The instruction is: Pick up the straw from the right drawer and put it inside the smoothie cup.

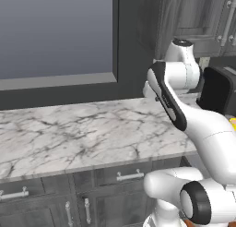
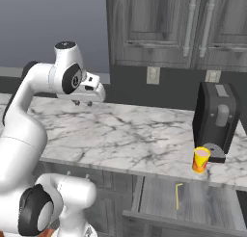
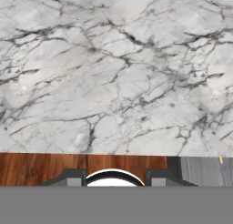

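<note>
Open grey wood-grain drawer box (image 2: pixel 202 202) is holding the thin yellow-green straw (image 2: pixel 178 194), lying flat. Tool (image 2: pixel 83 103) is hovering well left over the marble worktop (image 2: pixel 130 135), jaw state unclear. Swing right, descend straight, pinch mid-shaft; small yellow-orange cup (image 2: pixel 200 159) is waiting beside the black appliance (image 2: pixel 216 120).

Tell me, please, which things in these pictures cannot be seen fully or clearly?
- Gripper, right base view: the fingers are too small to tell whether they are open or shut.
- Smoothie cup, left base view: cut off by the right edge and partly behind the arm.
- Right drawer, right base view: its front is cut off by the bottom edge.
- Straw, hand view: only a tiny sliver shows.
</note>
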